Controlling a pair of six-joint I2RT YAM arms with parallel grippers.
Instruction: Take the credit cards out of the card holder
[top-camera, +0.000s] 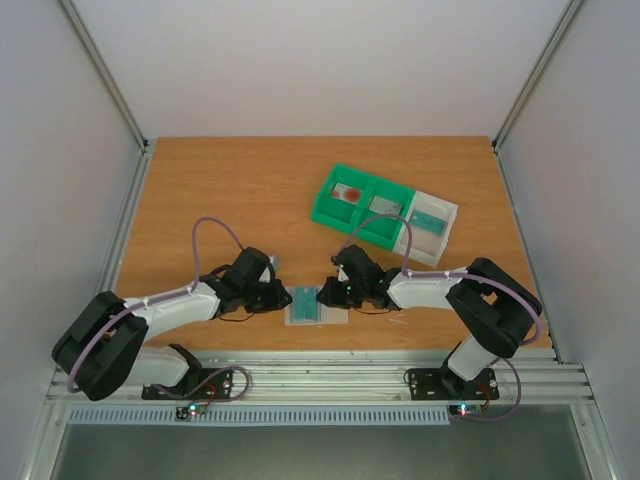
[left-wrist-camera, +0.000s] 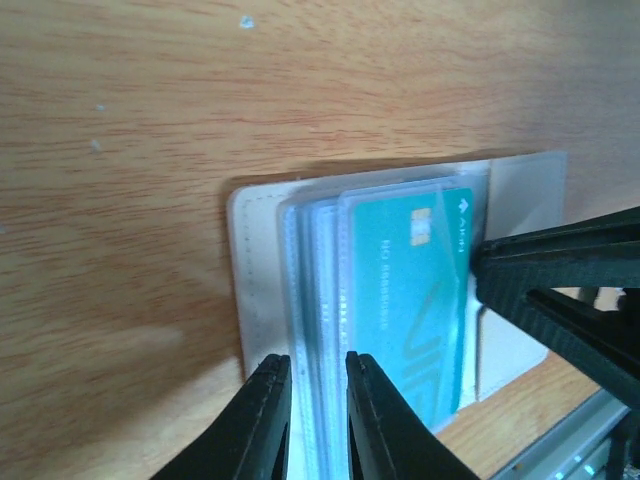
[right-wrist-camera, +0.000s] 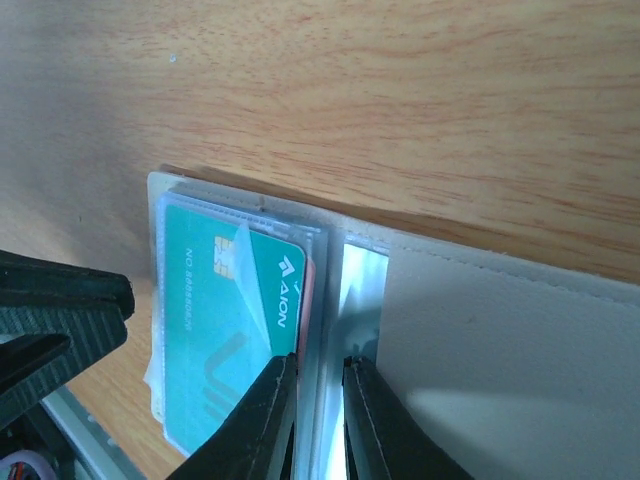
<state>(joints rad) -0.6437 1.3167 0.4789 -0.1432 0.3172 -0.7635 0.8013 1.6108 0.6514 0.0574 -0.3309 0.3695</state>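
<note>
Looking down, we find the card holder open on the desk, teal credit card inside; left gripper and right gripper straddle its clear sleeves, jaws barely apart, grip unclear.

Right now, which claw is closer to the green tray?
Right. The right claw is over the card holder's middle, nearer the green tray behind it; the left claw is at the holder's left edge, farther away.

Beige two-panel card holder on wooden table, under left tool and right tool; green plastic tray, white plastic tray behind, rightward.
</note>
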